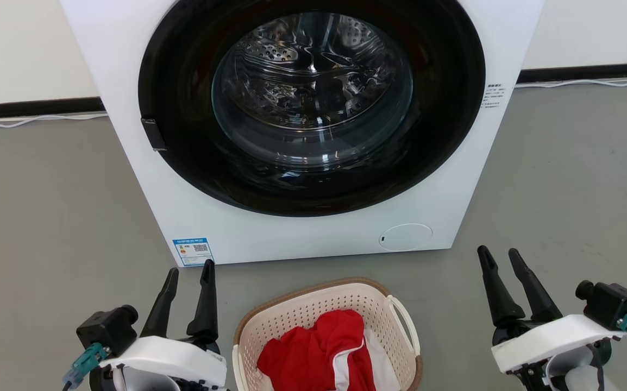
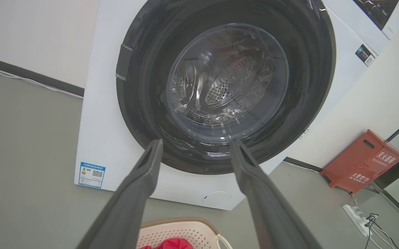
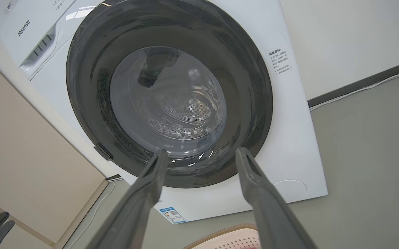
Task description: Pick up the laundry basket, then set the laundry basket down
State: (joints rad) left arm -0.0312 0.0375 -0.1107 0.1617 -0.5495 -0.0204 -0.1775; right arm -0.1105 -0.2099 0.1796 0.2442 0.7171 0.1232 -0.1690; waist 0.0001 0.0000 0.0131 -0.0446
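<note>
The laundry basket [image 1: 313,309], cream perforated plastic with a brown rim and white loop handles, sits on the grey floor in front of the washer, holding red and white clothes. Its rim peeks in at the bottom of the left wrist view [image 2: 182,226] and the right wrist view [image 3: 225,235]. My left gripper [image 1: 189,271] hovers to the basket's left, open and empty, fingers pointing at the washer. My right gripper [image 1: 500,253] stands to the basket's right, open too, nothing between its fingers. Neither touches the basket.
A white front-loading washer [image 1: 302,228] with a dark round door, shut, stands just beyond the basket. White cable runs along the wall base [image 1: 585,82]. In the left wrist view, a red box [image 2: 362,162] and a power strip [image 2: 356,214] lie right of the washer.
</note>
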